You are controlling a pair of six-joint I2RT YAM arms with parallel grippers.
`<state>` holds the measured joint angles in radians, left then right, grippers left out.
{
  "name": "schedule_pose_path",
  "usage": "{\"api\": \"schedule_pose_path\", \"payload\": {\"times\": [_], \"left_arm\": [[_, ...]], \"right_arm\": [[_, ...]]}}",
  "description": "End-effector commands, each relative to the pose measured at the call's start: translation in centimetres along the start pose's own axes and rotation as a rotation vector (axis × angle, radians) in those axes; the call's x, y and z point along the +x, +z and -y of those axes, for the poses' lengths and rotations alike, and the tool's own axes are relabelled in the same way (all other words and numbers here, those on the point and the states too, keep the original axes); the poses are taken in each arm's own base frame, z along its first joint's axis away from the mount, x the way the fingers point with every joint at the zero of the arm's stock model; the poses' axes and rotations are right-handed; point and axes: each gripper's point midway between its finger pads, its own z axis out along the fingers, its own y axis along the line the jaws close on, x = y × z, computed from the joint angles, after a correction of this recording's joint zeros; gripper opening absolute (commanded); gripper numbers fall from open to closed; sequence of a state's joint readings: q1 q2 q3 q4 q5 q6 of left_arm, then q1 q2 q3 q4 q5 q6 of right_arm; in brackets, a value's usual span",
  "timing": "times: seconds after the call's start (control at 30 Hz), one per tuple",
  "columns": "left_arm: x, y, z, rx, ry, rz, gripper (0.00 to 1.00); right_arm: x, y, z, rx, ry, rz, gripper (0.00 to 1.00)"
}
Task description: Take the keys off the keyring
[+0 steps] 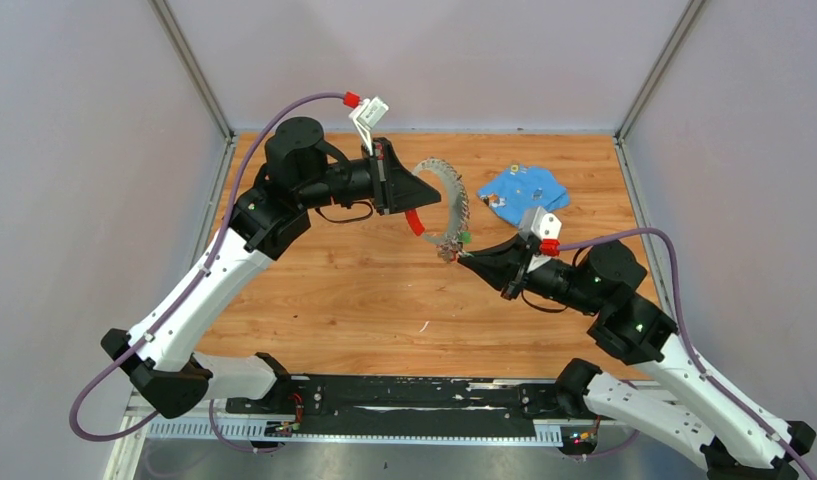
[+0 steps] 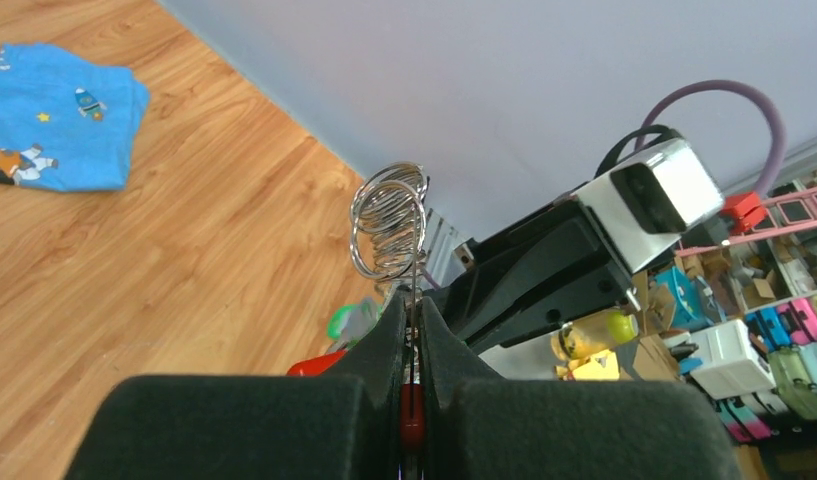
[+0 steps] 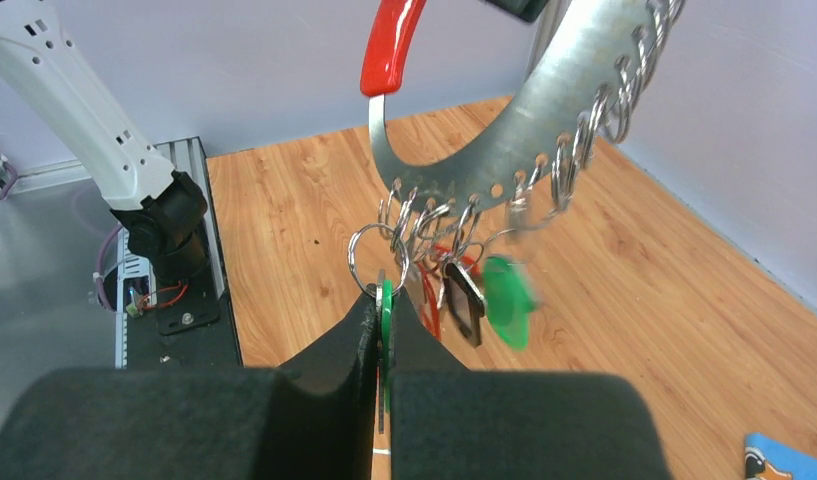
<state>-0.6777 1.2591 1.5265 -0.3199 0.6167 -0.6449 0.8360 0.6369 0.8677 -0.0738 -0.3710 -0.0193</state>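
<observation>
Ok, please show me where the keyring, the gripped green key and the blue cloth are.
keyring (image 3: 544, 110), right wrist view, on its flat silvery band.
green key (image 3: 386, 300), right wrist view, on its visible green edge.
blue cloth (image 1: 524, 192), top external view, on its middle.

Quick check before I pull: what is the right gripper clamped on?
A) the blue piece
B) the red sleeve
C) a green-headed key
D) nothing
C: the right wrist view shows the right gripper shut on a green-headed key hanging from the keyring; the left gripper holds the red sleeve.
</observation>
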Motion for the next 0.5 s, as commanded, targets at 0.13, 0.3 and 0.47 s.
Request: {"api": "schedule_pose_path", "payload": {"times": [0.13, 0.3, 0.47], "left_arm": [[-0.6, -0.8, 0.7, -0.02, 0.072, 0.009, 0.0], [-0.5, -0.6, 0.4, -0.044, 0.073, 0.005, 0.0], [-0.7, -0.2, 0.7, -0.06, 0.061, 0.023, 0.0]], "right_arm": [[-3.2, -0.6, -0.7, -0.028, -0.035, 0.072, 0.01], [-2.9, -0.2, -1.1, -0.06, -0.024, 0.05, 0.01], [-2.3, 0.3, -1.7, -0.103, -0.005, 0.015, 0.01]]}}
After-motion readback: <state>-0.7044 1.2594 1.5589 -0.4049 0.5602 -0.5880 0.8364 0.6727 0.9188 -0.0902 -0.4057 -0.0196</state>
